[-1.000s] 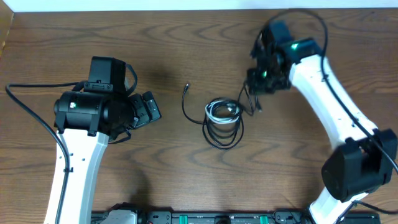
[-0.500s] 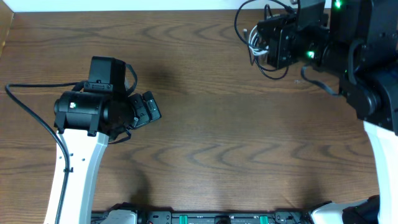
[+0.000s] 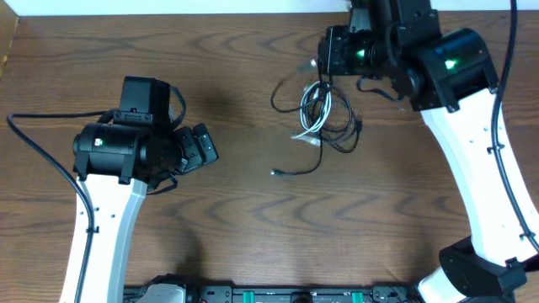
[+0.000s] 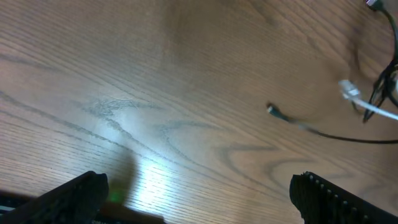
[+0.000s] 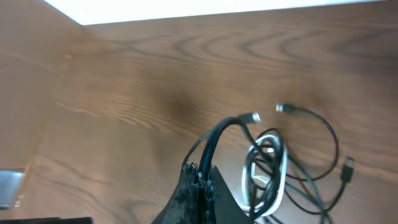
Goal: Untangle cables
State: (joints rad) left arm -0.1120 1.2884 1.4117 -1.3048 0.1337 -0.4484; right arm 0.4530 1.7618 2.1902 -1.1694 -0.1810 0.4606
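Observation:
A tangle of cables, thin black cords wound round a short white one, hangs from my right gripper near the table's far middle. A black plug end trails toward the centre. In the right wrist view my right gripper is shut on a black cable, and the white loop dangles beside it. My left gripper is open and empty at the left. The left wrist view shows its fingers spread, with a plug end and the white plug far off.
The wooden table has a white wall edge along its far side. The thick black wires of the arms run beside the left arm and the right arm. A black rail lines the front edge.
My right gripper took the cable bundle off the table centre, lifted it to the far right, and has now swung it back left and lower, with loose ends trailing down.

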